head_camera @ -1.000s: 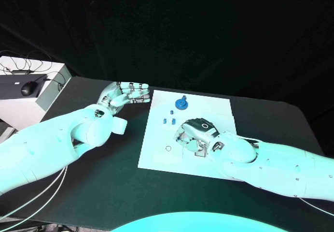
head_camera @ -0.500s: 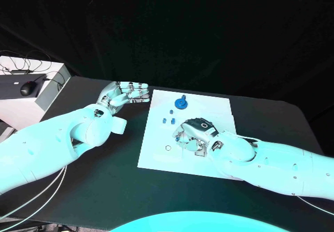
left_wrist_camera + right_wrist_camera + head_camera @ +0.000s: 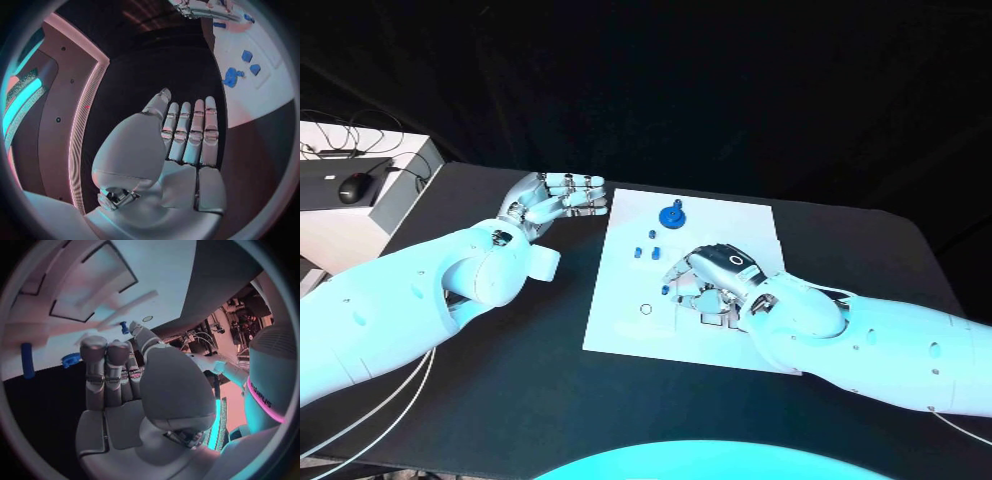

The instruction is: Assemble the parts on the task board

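The white task board [image 3: 733,225] lies in the middle of the table. My right hand [image 3: 711,280] is over its centre with the fingers bent down to the plate. In the right wrist view a small blue part [image 3: 124,327] stands at the tip of one finger of that hand [image 3: 119,390]; I cannot tell if it is pinched. A round blue part [image 3: 672,214] sits near the far edge, with three small blue parts [image 3: 643,245] just in front of it. My left hand [image 3: 567,195] hovers off the board's far left corner, fingers straight and side by side, holding nothing.
A white box [image 3: 358,205] with a mouse and cables stands at the table's far left. A small ring [image 3: 646,308] marks the board's near left. A blue peg [image 3: 27,360] and another blue part [image 3: 70,359] lie near the board's edge in the right wrist view.
My right hand has shifted slightly to the right over the board and its fingers have spread a little. The left hand has stayed where it was.
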`<state>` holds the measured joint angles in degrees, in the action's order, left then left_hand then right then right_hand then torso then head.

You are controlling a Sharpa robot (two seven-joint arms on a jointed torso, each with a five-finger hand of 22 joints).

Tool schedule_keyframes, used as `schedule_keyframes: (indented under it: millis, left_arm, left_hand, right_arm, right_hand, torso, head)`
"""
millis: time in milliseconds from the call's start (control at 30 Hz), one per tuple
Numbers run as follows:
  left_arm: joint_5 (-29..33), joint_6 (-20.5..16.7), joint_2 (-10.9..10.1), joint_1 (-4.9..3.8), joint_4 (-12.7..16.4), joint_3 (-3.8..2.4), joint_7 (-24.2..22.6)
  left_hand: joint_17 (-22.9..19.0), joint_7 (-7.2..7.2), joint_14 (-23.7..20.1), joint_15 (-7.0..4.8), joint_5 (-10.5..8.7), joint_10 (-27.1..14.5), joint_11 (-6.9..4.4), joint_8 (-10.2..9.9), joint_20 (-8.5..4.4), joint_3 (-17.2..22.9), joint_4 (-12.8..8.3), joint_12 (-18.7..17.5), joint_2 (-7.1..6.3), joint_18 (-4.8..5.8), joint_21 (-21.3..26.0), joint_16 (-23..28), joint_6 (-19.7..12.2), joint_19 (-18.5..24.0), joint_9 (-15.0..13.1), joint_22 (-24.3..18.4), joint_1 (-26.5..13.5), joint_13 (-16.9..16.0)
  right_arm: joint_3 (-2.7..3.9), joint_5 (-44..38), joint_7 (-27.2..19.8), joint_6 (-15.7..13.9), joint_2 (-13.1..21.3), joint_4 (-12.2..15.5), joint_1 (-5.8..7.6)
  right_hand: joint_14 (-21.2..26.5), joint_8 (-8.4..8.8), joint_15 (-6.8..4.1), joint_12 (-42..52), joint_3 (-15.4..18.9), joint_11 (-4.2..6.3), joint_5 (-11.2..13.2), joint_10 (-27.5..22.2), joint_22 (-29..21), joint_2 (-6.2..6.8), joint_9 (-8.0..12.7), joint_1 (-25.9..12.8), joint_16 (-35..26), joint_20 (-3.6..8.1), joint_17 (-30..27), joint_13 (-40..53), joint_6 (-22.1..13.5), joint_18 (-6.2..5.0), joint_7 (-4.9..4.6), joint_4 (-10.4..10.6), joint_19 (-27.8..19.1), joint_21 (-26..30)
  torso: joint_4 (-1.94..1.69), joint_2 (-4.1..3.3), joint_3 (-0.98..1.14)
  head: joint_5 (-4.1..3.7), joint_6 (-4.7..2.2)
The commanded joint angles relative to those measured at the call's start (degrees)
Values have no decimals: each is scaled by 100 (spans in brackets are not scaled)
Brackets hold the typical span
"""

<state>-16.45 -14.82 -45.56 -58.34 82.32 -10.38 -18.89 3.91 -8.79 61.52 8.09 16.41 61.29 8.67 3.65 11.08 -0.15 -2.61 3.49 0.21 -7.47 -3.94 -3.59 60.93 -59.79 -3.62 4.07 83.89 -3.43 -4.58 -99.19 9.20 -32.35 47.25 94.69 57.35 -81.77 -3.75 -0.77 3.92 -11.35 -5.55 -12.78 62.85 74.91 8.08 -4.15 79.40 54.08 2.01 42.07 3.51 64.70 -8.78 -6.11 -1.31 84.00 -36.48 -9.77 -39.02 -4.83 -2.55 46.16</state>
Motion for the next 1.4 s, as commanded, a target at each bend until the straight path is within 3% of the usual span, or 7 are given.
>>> schedule_keyframes:
  millis: [33,133,267,500,633,833,1400]
  left_arm:
    - [-27,103,17,4,-12,-4,-57]
    - [-26,101,20,11,-25,-4,-87]
    - [-25,90,16,34,-35,-4,-125]
    - [-22,76,8,71,-39,-4,-158]
    - [-18,74,4,87,-36,-4,-166]
    - [-14,80,1,104,-34,-5,-170]
    - [-13,78,-31,115,-30,-5,-158]
  left_hand:
    - [-2,49,-31,6,12,-47,7,-12,2,-11,-35,-9,33,-113,-10,12,29,-23,8,-6,-44,5]
    - [2,63,-13,0,13,-19,-3,-12,-1,-12,-41,-7,36,-113,-12,11,45,-26,8,-4,-40,5]
    - [2,67,1,-9,13,20,-15,-13,-6,-12,-44,-9,43,-111,-16,11,57,-30,8,-2,-41,6]
    - [1,66,9,-12,14,45,-23,-13,-10,-5,-48,-8,47,-109,-17,10,62,-33,8,-1,-38,6]
    - [0,61,12,-13,15,50,-24,-13,-13,-2,-51,-8,44,-107,-18,10,65,-36,8,0,-36,6]
    - [-1,57,10,-12,14,45,-22,-13,-15,3,-55,-9,39,-102,-16,11,60,-36,8,-1,-38,6]
    - [-1,52,9,-12,13,43,-21,-14,-17,3,-54,-8,36,-100,-15,11,56,-36,9,-1,-43,6]
  right_arm:
    - [29,946,-196,-84,166,34,156]
    - [38,1491,-257,112,371,19,353]
    - [45,1898,-322,426,632,-50,626]
    - [47,1652,-302,1114,842,-388,870]
    - [47,1265,-244,1320,855,-503,898]
    - [46,809,-91,1524,816,-616,898]
    - [37,650,-66,1611,659,-626,787]
  right_hand:
    - [-24,19,-10,74,-2,63,24,206,131,-35,9,52,20,-22,-12,-5,-57,-62,12,16,328,-13]
    - [-33,17,-59,119,-78,138,-23,465,142,-82,14,84,54,18,-16,-10,-129,-28,-16,-14,331,-100]
    - [-33,17,-79,-20,-91,159,-153,640,142,-30,5,-6,96,67,-43,-5,-135,31,-32,-37,329,-213]
    - [-1,18,-36,-20,259,100,-269,438,123,-39,6,-6,161,29,-70,-4,-155,8,-35,-41,324,-290]
    - [6,19,-20,-23,324,79,-343,351,107,-44,9,19,170,14,-85,-4,-145,0,-33,-35,324,-285]
    - [13,17,7,-13,568,43,-204,180,42,-12,9,80,174,-14,-114,-4,-193,-32,-49,79,322,-212]
    - [13,19,-20,-27,574,78,-196,357,-32,-82,8,208,181,2,-166,-6,-168,-25,-47,166,320,-226]
  torso:
    - [9,8,-5]
    - [7,7,-5]
    - [14,13,-4]
    - [29,25,-2]
    - [17,14,5]
    - [11,18,0]
    - [16,17,-8]
  head:
    - [-28,-23]
    - [-70,-53]
    - [-152,-78]
    - [-271,-121]
    - [-322,-143]
    - [-313,-137]
    - [-286,-116]
